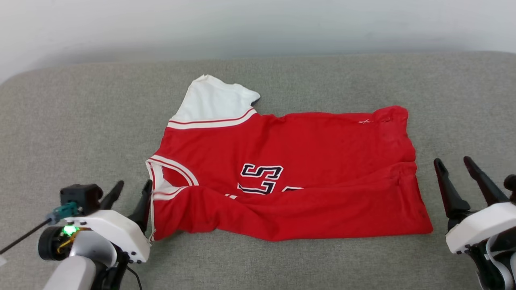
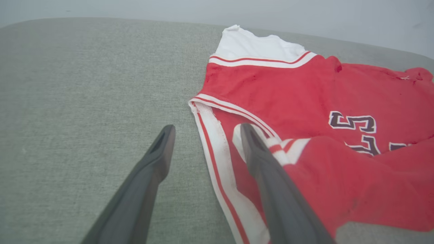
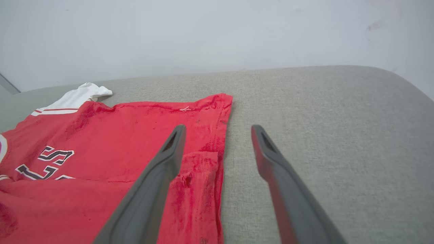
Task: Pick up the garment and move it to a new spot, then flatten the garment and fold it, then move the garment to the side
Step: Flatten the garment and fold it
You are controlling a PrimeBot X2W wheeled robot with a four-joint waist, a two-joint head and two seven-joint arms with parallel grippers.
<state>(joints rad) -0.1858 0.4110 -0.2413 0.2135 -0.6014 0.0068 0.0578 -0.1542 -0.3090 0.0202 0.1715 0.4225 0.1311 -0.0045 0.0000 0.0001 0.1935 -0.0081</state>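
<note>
One garment (image 1: 306,161) lies mid-cushion (image 1: 80,121), its near edge folded up over part of the lettering (image 1: 262,179). The head view takes in all of it, with the white sleeve (image 1: 213,100) at the far left. The left wrist view brings the striped trim (image 2: 217,162) close, with one finger (image 2: 264,162) over it; contact cannot be told. In the right wrist view the hem (image 3: 223,142) runs between that gripper's fingers. There are two grippers: the left gripper (image 1: 133,187) just beside the trim and the right gripper (image 1: 453,162) near the hem, both spread wide and holding nothing.
</note>
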